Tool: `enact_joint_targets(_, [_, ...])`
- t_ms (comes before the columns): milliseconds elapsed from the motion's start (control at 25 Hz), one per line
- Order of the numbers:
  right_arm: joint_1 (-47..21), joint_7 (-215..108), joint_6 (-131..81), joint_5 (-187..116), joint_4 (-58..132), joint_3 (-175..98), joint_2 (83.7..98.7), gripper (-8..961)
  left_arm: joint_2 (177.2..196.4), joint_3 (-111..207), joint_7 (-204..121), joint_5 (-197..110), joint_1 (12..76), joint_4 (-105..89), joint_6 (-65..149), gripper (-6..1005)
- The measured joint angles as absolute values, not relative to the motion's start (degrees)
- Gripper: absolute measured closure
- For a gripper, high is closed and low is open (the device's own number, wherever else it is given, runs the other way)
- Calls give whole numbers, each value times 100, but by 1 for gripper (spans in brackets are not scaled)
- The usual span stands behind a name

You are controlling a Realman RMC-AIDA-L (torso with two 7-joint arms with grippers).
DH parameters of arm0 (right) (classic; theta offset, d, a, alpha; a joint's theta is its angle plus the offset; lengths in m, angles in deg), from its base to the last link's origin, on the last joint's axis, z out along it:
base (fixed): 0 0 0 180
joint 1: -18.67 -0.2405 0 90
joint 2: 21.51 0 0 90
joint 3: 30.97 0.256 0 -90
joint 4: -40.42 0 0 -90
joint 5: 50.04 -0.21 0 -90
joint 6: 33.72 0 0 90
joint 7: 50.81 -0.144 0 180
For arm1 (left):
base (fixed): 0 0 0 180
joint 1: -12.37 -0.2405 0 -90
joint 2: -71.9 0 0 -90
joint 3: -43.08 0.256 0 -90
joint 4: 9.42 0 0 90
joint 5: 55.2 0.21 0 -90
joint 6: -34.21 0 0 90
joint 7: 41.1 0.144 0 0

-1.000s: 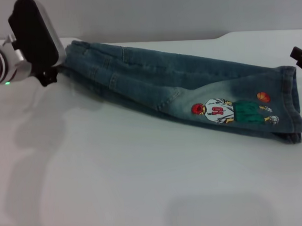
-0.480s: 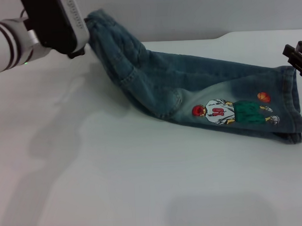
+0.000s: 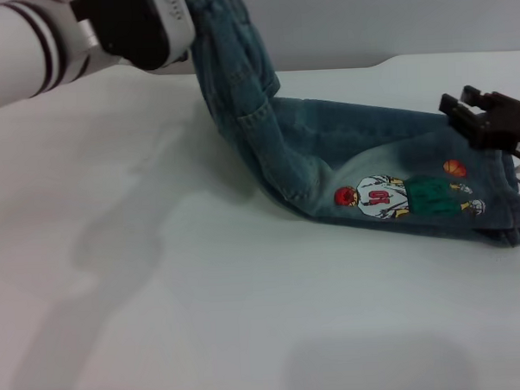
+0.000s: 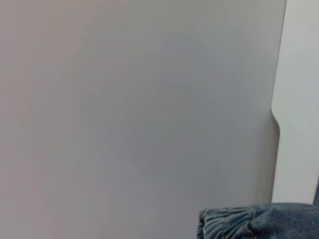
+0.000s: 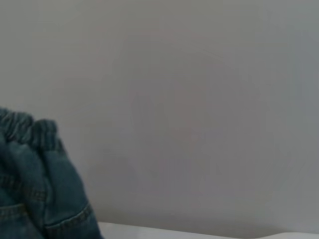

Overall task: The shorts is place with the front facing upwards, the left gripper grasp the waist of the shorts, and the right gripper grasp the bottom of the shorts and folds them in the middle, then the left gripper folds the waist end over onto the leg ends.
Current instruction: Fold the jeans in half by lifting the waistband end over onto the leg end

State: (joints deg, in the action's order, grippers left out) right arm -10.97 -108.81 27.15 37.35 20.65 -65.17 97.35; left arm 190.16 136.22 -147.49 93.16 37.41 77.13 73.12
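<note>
- The table [image 3: 205, 318] is a pale, smooth surface, and I judge denim would slide on it if dragged.
- The shorts [image 3: 388, 155] are already folded lengthwise; the leg half lies flat toward my right, the rest rises steeply toward my left arm.
- The waist end [image 3: 227, 41] is up in the air, the gathered elastic bunched. The cloth drapes and creases under its own weight, so I judge it soft but fairly heavy. The thick band looks the safest place to grip.
- The leg ends [image 3: 506, 193] rest flat on the table, hems stacked, beside the cartoon print [image 3: 398, 195].
- My left gripper [image 3: 179, 26] is clenched on the waist end, high at the far left.
- My right gripper [image 3: 472, 117] hovers just over the leg half near the hems, fingers parted, holding nothing.
</note>
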Motion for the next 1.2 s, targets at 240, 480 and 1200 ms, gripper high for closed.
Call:
enact_joint_targets(240, [-1306,-10856,2775,3735,2388,-6543,9744,571,19016,13762,-14876,9315,3937,7775,7323,888])
enact_joint_targets(480, [-1515,-10846,2757,3767,2559,-6786,9749,572,19021,13848,-14992,9318,4104,7880,7335,887])
enact_joint_targets(1200, [-1837,-10901,2742,3774,2723,-7293,9758,571,19034,14008,-15239,9349,4472,8132,7358,884])
